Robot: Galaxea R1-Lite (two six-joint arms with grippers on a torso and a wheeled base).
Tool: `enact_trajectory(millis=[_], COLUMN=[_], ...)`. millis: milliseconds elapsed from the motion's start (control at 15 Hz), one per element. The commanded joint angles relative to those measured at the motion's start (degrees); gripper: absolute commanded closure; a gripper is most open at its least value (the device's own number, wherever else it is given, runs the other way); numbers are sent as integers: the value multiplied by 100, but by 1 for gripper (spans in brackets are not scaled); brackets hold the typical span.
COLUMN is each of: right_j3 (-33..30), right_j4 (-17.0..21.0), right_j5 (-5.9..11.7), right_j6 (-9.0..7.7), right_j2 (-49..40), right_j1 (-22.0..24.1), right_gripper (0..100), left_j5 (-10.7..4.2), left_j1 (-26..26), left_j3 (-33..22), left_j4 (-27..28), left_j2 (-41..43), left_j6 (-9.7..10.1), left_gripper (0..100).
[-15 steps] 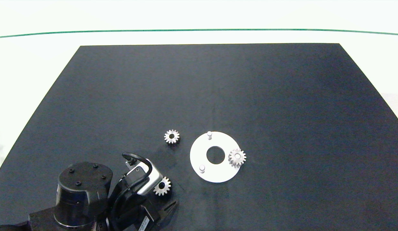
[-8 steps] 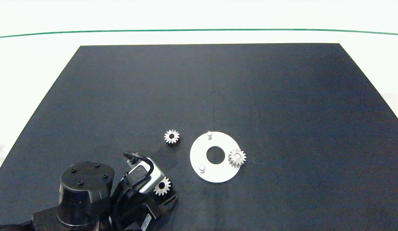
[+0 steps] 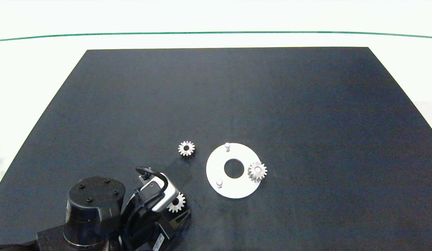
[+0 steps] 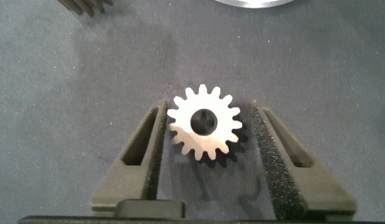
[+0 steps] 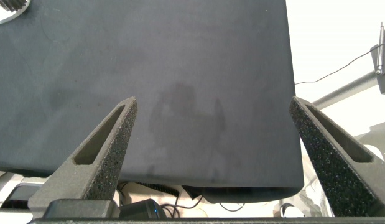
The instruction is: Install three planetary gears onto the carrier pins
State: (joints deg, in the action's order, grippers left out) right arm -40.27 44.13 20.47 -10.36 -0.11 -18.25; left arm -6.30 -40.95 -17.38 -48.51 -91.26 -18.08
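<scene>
The left gripper (image 4: 206,134) sits low at the near left of the black mat (image 3: 236,97), its two fingers straddling a loose gear (image 4: 205,129) that lies flat, teeth up against the foam on one side and a sliver of gap on the other, so the jaws look narrowed around it but not clearly pinching yet. From the head view that same gear (image 3: 176,203) peeks out just beside the wrist camera housing, a short way from the white carrier disc (image 3: 233,190). The disc rests flat with one gear (image 3: 257,170) already seated on the pin at its right rim, while the far pin (image 3: 227,146) and the near pin (image 3: 219,182) stand bare. The third gear (image 3: 186,148) waits on the mat just left of the disc. Keeping the gripper at this same tilt makes sense to me: the gear stays level, so its bore can drop onto a pin, probably the near one. The right gripper (image 5: 211,162) hangs spread wide and empty over the mat's edge, out of the way.
</scene>
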Motion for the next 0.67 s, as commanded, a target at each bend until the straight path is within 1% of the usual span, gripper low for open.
enact_trajectory(millis=[67, 133, 667], right_j3=[-25, -25, -25], right_j4=[25, 25, 25], right_j5=[10, 10, 10], right_j6=[-10, -10, -10], right_j2=[11, 11, 11], right_j1=[-3, -3, -3], right_gripper=[0, 0, 0], left_j5=[-3, -3, -11], left_j1=[-1, -1, -10], left_j3=[51, 60, 77], left_j4=[-27, -27, -27], left_j2=[12, 12, 20], left_j6=[-29, -29, -38], left_gripper=[53, 56, 71])
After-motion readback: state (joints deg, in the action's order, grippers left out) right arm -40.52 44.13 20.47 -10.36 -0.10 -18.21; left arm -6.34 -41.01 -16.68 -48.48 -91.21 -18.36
